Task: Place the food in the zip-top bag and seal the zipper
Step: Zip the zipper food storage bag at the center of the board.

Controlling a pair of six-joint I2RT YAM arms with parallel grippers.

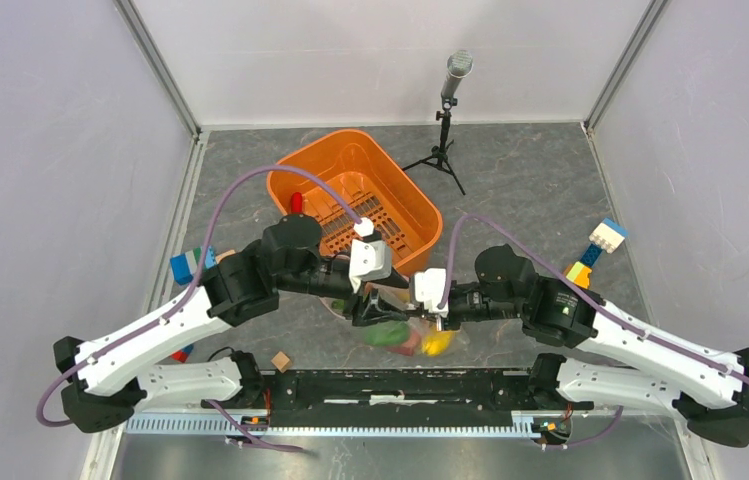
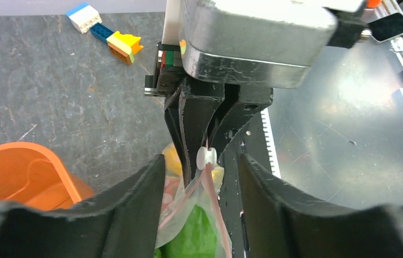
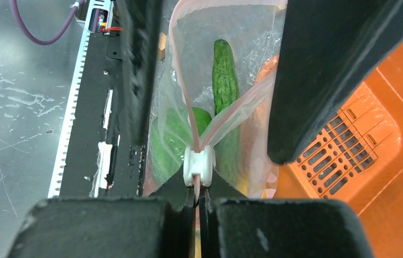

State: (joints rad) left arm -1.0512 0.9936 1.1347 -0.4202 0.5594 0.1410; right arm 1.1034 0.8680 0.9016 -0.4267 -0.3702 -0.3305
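The zip-top bag (image 1: 405,335) lies between both grippers at the near edge, with green, red and yellow food inside. Through the clear plastic I see a long cucumber (image 3: 223,75) and a green pepper (image 3: 175,134). My right gripper (image 3: 196,196) is shut on the pink zipper (image 3: 188,115), just behind its white slider (image 3: 198,166). My left gripper (image 2: 202,164) faces it with its fingers (image 2: 145,188) apart on either side of the bag's mouth, not touching the strips. The mouth gapes open beyond the slider. One red food piece (image 1: 296,203) lies in the basket.
The orange slotted basket (image 1: 350,165) stands just behind the grippers. Coloured building blocks lie at the right (image 1: 595,250) and at the left (image 1: 190,265). A small wooden cube (image 1: 280,361) sits near the black rail (image 1: 400,385). A microphone stand (image 1: 447,120) is at the back.
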